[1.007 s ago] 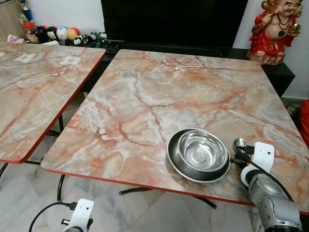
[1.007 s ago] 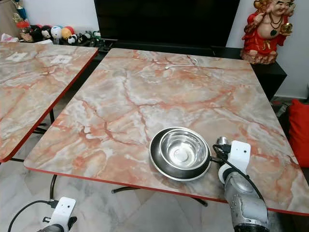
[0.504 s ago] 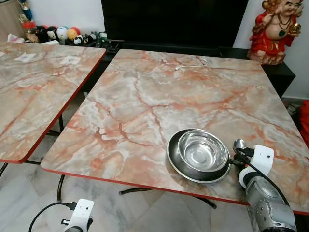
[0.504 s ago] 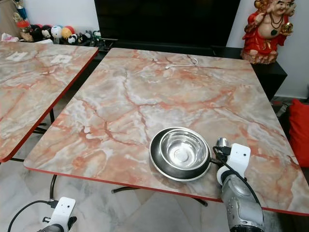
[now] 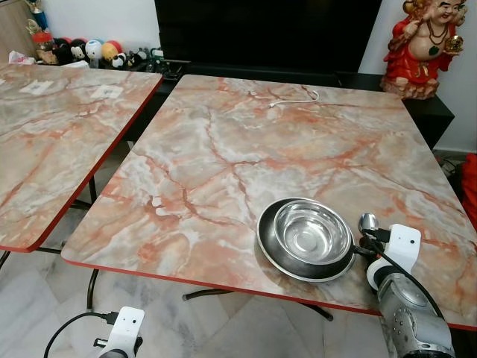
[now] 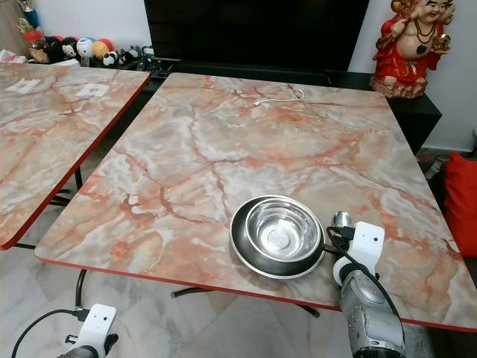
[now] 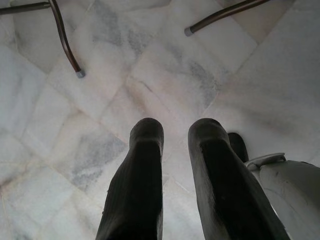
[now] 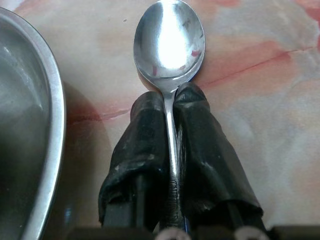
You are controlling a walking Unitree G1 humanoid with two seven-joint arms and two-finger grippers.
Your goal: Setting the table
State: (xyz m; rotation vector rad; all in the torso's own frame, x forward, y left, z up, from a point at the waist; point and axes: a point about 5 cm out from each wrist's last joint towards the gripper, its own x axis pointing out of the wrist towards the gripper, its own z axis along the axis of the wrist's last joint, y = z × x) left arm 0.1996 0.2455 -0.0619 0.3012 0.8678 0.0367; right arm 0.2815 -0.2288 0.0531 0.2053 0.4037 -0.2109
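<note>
Right claw (image 8: 172, 107) pinches spoon (image 8: 170, 42) (seemingly touching table (image 5: 223, 149)).

I see wide bare table (image 5: 223, 149) ahead and left of the nested bowls (image 5: 307, 237); they crowd my right gripper (image 8: 170, 100) on its left, and a thin cable (image 5: 294, 99) lies at the far edge.

Spoon (image 8: 169, 45) handle buried between the right tool (image 8: 172, 97) fingers (bowl alone exposed); plate (image 8: 30, 125) cropped at frame edge.
</note>
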